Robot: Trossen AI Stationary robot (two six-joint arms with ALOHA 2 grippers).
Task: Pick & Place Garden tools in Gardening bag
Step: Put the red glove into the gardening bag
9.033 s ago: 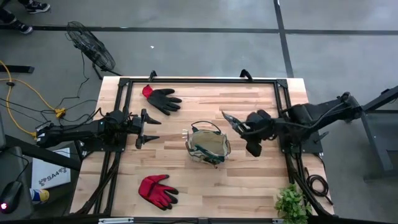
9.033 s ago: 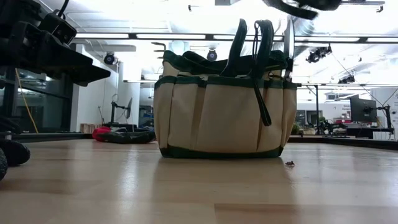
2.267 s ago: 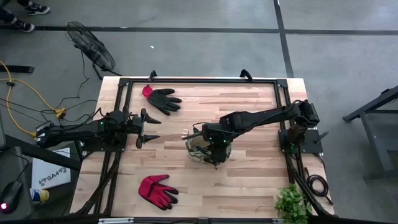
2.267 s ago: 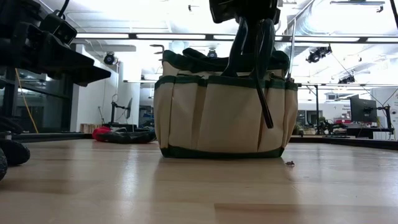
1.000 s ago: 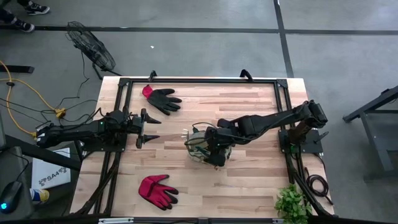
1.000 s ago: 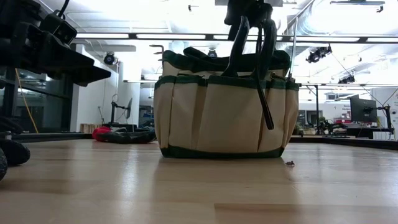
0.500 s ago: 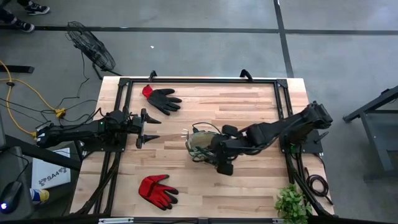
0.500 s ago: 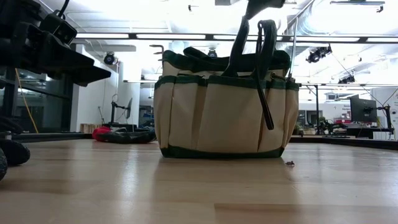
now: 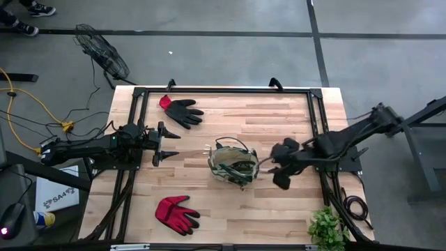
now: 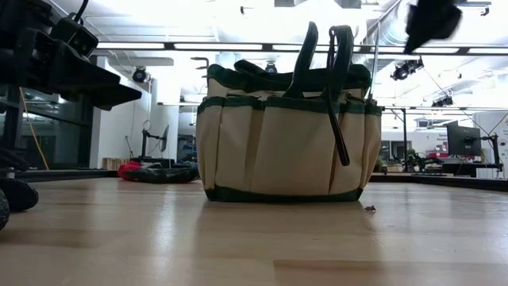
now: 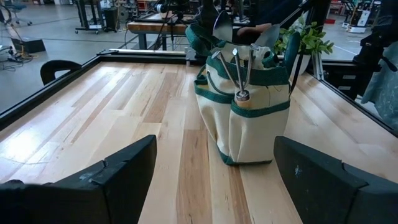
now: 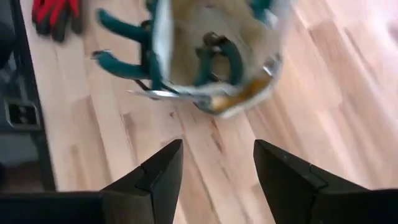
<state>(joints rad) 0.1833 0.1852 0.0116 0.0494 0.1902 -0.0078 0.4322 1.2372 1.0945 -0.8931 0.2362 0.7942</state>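
Observation:
The gardening bag [image 9: 233,166] stands upright on its base mid-table. Green-handled pruners [image 12: 214,59] lie inside it. A metal fork [image 11: 239,71] sticks up from an outer pocket, and a trowel blade [image 11: 221,25] rises behind the rim. A black-and-red glove [image 9: 181,110] lies flat at the far left, a red glove [image 9: 176,213] at the near left. My right gripper [image 9: 273,166] hovers open and empty just right of the bag, its fingers [image 12: 155,180] spread above the bare wood. My left gripper [image 9: 169,145] waits open, left of the bag.
A leafy plant [image 9: 327,226] stands at the near right corner. A black frame [image 9: 223,90] runs along the table's far edge and sides. Bare wood shows between the bag and the near edge.
My right gripper has drawn back from above the bag toward the table's right edge, now open and empty. The bag has kept its place and stands upright.

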